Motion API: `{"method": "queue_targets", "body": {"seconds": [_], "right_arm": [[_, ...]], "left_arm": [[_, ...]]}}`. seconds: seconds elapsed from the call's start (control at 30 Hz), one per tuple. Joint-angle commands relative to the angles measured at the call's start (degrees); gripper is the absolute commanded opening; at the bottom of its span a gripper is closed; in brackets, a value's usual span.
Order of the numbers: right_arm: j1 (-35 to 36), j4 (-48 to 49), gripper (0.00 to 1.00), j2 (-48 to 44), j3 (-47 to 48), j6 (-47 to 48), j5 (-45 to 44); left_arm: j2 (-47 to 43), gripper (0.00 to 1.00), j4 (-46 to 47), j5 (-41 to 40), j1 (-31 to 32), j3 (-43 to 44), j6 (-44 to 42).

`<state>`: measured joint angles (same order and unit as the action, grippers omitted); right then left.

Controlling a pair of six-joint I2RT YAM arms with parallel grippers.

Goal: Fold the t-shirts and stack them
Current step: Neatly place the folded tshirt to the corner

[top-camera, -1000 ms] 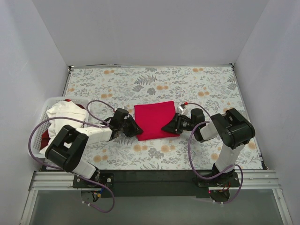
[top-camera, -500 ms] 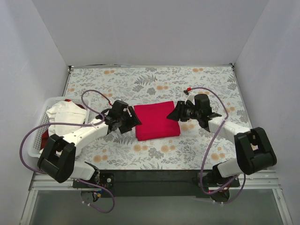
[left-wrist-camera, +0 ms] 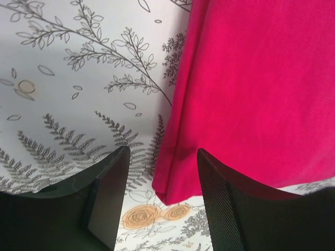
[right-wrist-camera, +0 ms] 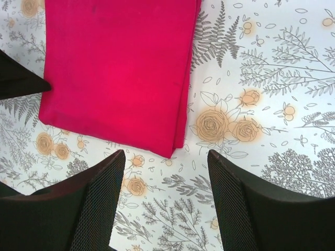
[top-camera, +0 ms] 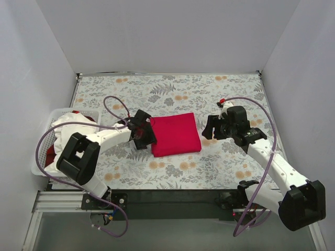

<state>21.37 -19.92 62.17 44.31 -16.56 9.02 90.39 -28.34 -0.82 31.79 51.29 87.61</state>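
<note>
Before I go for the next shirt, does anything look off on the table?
Nothing serious. The folded red t-shirt lies flat but sits slightly askew to the edges of the floral cloth. The left hand and right hand are open, neither gripping it.

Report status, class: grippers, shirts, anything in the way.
Left gripper open beside folded red t-shirt. Right gripper open, clear of it. White t-shirt in basket. Nothing blocking.

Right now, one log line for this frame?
red t-shirt: folded on floral cloth | left gripper: open at its edge | right gripper: open, clear of it | white t-shirt: in basket
</note>
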Motion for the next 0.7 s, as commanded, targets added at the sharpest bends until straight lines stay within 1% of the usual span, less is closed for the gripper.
{"method": "queue_targets", "body": {"seconds": [0.0,0.13,0.23,0.3,0.37,0.4,0.5,0.53,0.57,0.63,0.67], "right_arm": [[-0.27,-2.75,0.71,-2.66,-0.98,1.96,-2.86],[-0.27,-2.84,0.71,-2.5,-1.25,3.11,-1.55],[-0.36,-2.84,0.71,-2.23,-1.42,3.63,-1.46],[-0.27,-2.93,0.71,-2.32,-1.34,3.99,-1.46],[-0.27,-3.02,0.71,-2.41,-1.16,4.51,-1.55],[-0.27,-3.1,0.71,-2.41,-1.07,4.69,-1.72],[-0.27,-3.19,0.71,-2.23,-0.72,5.66,-1.63],[-0.36,-3.28,0.7,-2.14,-0.37,5.92,-1.02],[-0.36,-3.54,0.7,-1.97,-0.28,6.36,-0.5],[-0.36,-3.63,0.7,-1.88,0.16,6.54,0.47],[-0.36,-3.81,0.7,-2.05,0.33,6.54,0.74]], "left_arm": [[1.89,0.52,0.3,-1.38,0.38,2.41,-1.13],[5.84,0.48,0.39,-1.73,0.55,3.73,-1.04],[8.31,0.39,0.74,-2.43,0.55,4.34,-0.95],[9.71,0.25,0.74,-3.39,0.55,4.96,-1.3],[10.77,0.14,0.65,-5.76,0.47,6.54,-2.53],[11.99,0.0,0.56,-6.64,0.46,7.15,-2.97],[14.63,0.0,0.48,-9.02,-1.11,10.75,-5.78],[16.73,0.0,0.22,-9.63,-1.73,11.89,-6.57],[17.62,0.0,-0.14,-10.07,-3.47,14.6,-8.06],[20.25,0.0,-0.84,-12.27,-6.63,17.34,-9.65],[21.13,0.0,-1.19,-12.97,-7.79,20.66,-11.48]]}}
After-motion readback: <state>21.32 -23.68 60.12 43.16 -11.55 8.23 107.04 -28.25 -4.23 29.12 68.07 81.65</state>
